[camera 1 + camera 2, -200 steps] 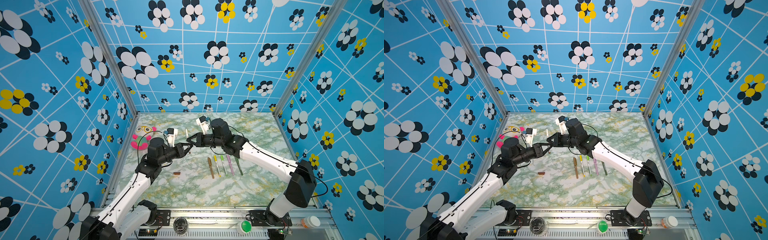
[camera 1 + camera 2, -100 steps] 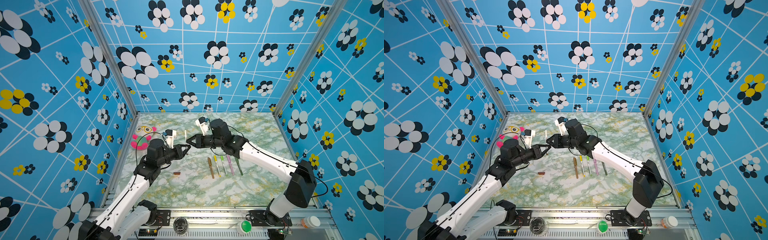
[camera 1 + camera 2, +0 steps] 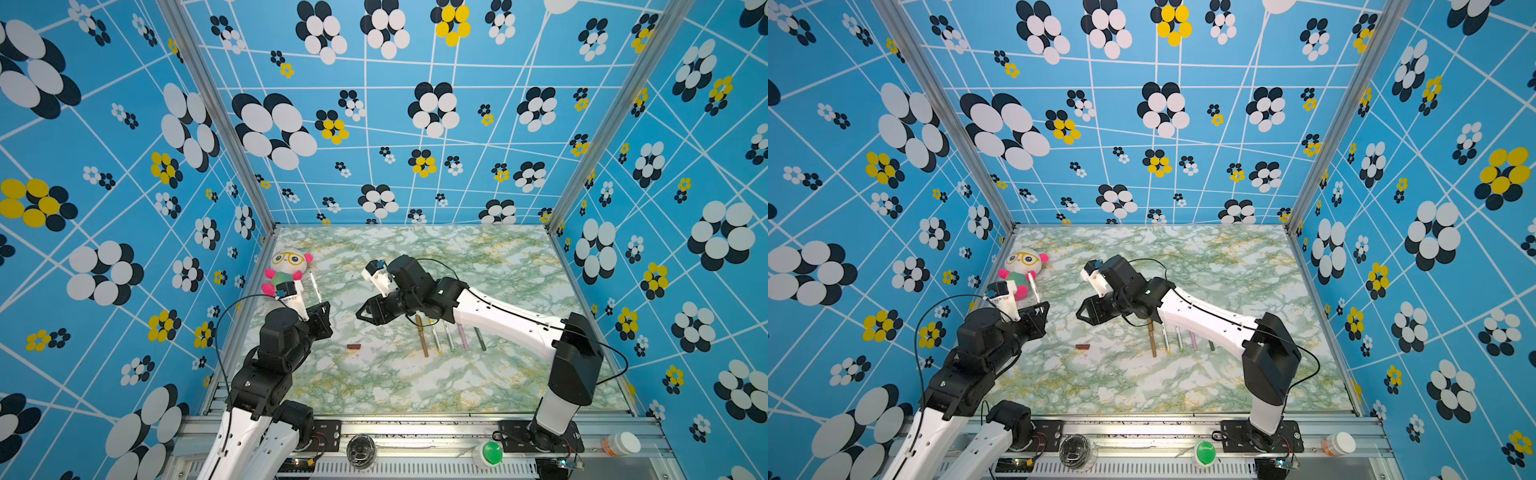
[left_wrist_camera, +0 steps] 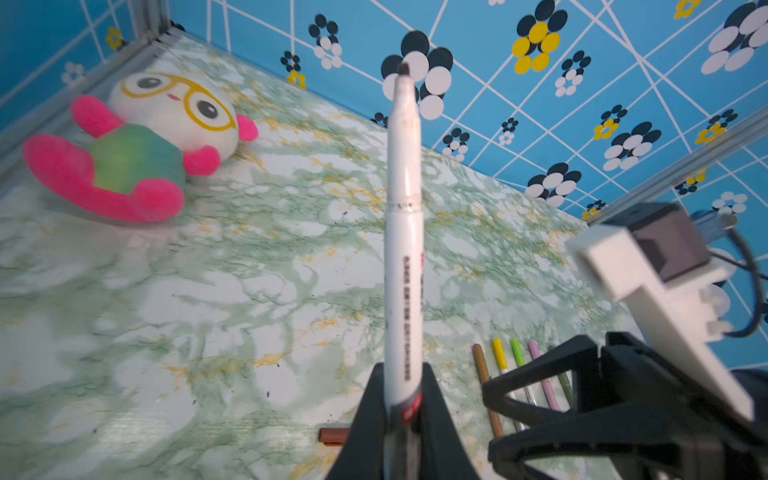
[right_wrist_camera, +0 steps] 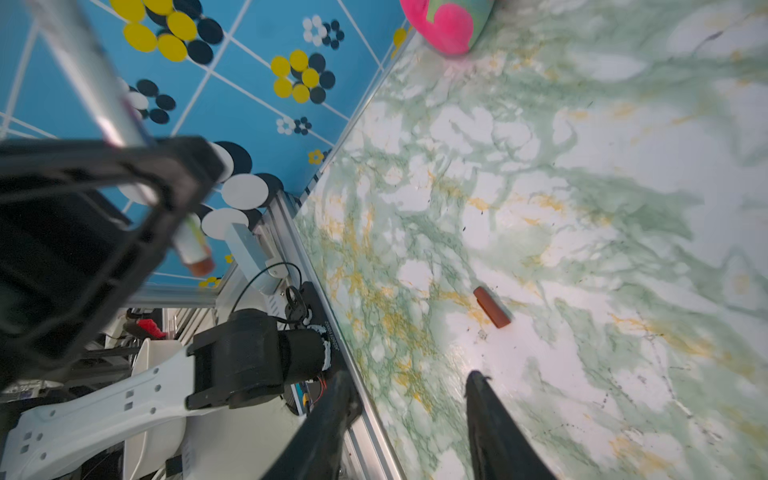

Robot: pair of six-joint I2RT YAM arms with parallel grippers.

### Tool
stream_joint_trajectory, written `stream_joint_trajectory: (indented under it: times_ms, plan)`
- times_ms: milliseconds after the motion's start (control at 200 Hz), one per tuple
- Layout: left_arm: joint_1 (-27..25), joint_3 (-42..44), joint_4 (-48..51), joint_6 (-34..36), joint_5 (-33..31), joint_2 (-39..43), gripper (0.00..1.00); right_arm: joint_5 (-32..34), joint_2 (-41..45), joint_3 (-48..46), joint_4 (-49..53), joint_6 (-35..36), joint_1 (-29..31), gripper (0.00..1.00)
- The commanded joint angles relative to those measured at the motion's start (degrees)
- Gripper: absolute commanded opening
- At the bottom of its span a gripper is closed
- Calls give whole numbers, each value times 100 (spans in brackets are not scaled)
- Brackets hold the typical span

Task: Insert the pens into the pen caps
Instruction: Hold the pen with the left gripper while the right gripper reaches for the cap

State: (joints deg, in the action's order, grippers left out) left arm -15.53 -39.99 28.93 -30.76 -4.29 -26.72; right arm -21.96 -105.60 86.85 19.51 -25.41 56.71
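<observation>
Toy (image 3: 288,261) lies near left gripper (image 3: 321,308), not touching.

In the left wrist view the pen (image 4: 404,257) blurs at its rear end between the left gripper's (image 4: 403,374) fingers and runs off the edge; its barrel print is too blurred to read. The cap (image 4: 332,435) is part hidden behind one finger. The right gripper's (image 4: 488,419) fingers cover part of the row of pens (image 4: 500,355). In the right wrist view the plush (image 5: 444,20) is cropped.
</observation>
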Motion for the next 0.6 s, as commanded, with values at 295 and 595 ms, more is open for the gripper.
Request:
stream_joint_trajectory:
  times_ms: [295,595]
  plan:
    - [51,-96,325,447,-781,374,0,-1319,-1555,726,102,-323,227,54]
    - [51,-9,307,492,-687,475,0,-1692,-2334,1127,361,-527,107,55]
